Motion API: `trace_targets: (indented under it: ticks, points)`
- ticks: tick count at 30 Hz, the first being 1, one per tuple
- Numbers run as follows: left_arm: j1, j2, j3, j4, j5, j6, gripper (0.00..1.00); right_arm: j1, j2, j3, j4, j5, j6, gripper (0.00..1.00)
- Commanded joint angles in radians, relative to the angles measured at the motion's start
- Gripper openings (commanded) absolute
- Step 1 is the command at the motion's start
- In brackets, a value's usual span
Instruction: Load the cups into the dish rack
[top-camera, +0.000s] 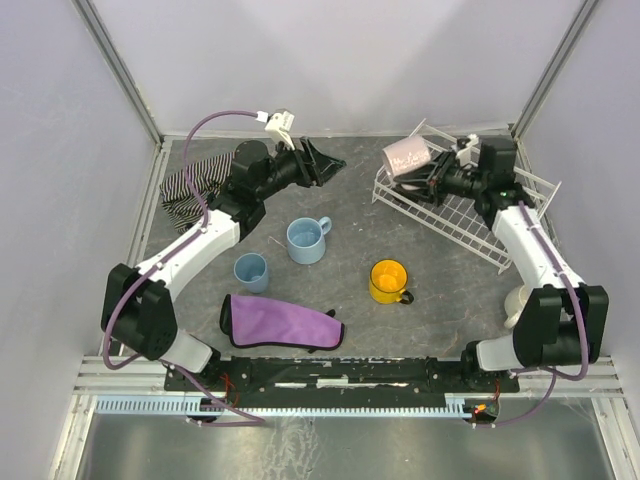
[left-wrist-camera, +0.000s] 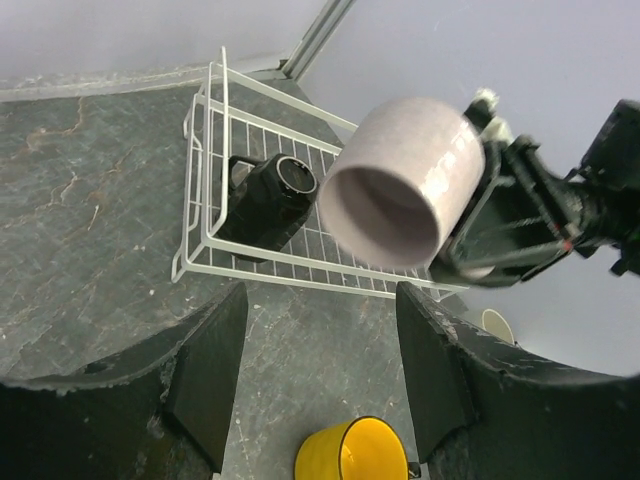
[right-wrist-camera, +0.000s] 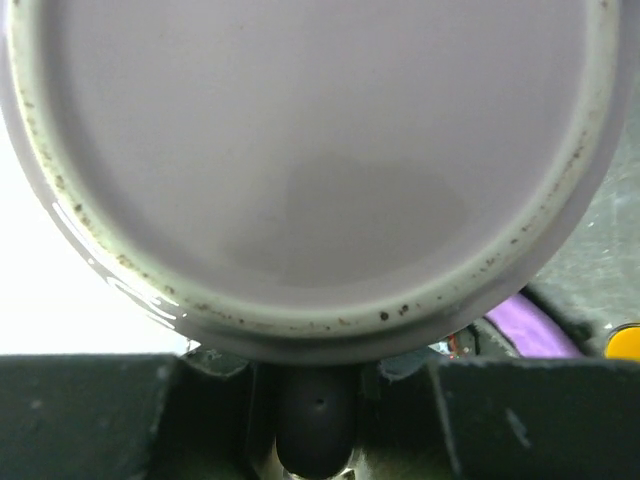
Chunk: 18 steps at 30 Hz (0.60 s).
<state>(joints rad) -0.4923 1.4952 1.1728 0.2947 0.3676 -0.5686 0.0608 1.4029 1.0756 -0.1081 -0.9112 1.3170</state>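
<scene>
Pink cup (top-camera: 407, 153): clamped in right gripper (top-camera: 432, 175), in the air over the dish rack (top-camera: 455, 218) at the table's far right corner. Grip point hard to make out. Lies sideways, mouth toward left gripper (top-camera: 322, 160), whose fingers are spread and empty. Black cup (left-wrist-camera: 270, 195) inside rack. Cream mug (top-camera: 519, 300) mostly hidden behind right arm.

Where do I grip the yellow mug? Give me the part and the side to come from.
Take the yellow mug by its rim wall, one finger inside, one outside, coming straight down from above. It stands upright, mouth open; its handle points near-right, so pinch the opposite, far-left part of the rim.
</scene>
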Motion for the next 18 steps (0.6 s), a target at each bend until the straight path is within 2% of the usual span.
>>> trace_targets:
  ticks: [1, 6, 11, 14, 18]
  points:
    - [0.009, -0.051, 0.003, -0.012, -0.003, -0.007, 0.67, -0.051, 0.006, 0.224, -0.201, -0.01, -0.312, 0.01]
    - [0.008, -0.046, 0.005, -0.061, 0.003, 0.005, 0.67, -0.092, 0.104, 0.431, -0.483, 0.079, -0.547, 0.01]
    - [0.01, -0.038, 0.0, -0.102, 0.002, 0.018, 0.66, -0.1, 0.262, 0.749, -0.818, 0.315, -0.837, 0.01]
    - [0.01, -0.034, -0.002, -0.113, 0.01, 0.021, 0.66, -0.099, 0.339, 0.898, -0.908, 0.434, -0.941, 0.01]
    - [0.01, -0.026, 0.009, -0.14, 0.005, 0.045, 0.66, -0.102, 0.426, 1.038, -0.942, 0.519, -0.982, 0.01]
